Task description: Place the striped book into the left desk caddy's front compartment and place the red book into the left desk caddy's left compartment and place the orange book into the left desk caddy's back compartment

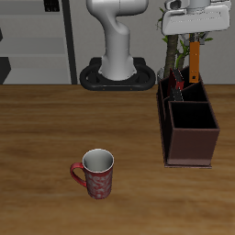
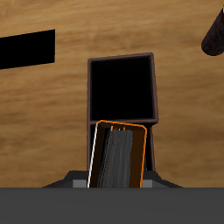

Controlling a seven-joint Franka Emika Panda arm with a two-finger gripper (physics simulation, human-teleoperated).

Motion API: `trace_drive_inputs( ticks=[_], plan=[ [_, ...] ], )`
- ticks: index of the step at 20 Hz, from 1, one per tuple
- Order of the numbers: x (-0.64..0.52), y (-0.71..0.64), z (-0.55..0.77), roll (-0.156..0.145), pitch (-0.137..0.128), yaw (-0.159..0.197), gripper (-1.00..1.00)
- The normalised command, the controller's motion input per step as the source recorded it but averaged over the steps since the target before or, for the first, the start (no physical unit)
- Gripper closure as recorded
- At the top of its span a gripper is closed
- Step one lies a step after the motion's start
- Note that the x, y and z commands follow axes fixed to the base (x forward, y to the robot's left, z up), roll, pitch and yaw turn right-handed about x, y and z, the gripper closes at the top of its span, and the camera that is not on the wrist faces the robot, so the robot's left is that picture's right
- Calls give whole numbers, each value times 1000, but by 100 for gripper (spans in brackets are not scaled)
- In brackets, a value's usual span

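My gripper (image 1: pixel 195 41) is shut on the orange book (image 1: pixel 195 62) and holds it upright above the far end of the left desk caddy (image 1: pixel 193 147). The wrist view looks down the orange book (image 2: pixel 118 156), with its pale pages edge-on, into a dark, open compartment of the caddy (image 2: pixel 122 59) beneath it. The book's lower edge is about level with the caddy's rim. A small patch of the red book (image 1: pixel 181 89) shows inside the caddy beside the held book. A thin dark upright shape stands at the caddy's far end; I cannot tell whether it is the striped book.
A red patterned mug (image 1: pixel 95 173) stands on the wooden table near the front edge, well away from the caddy; the wrist view shows the mug (image 2: pixel 214 35) too. The robot's base (image 1: pixel 117 73) is at the back.
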Motion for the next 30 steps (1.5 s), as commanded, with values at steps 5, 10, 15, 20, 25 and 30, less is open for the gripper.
trace_drive_inputs(
  ticks=[5,10,15,20,25,30],
  plan=[
    [17,190,63,2,-4,14,100],
    [47,97,4,-32,1,-9,100],
    [113,68,-22,-40,33,-21,100],
    [40,0,-86,-15,3,24,100],
    [40,33,-193,-10,24,65,100],
    [-7,95,-233,37,19,123,100]
  ],
)
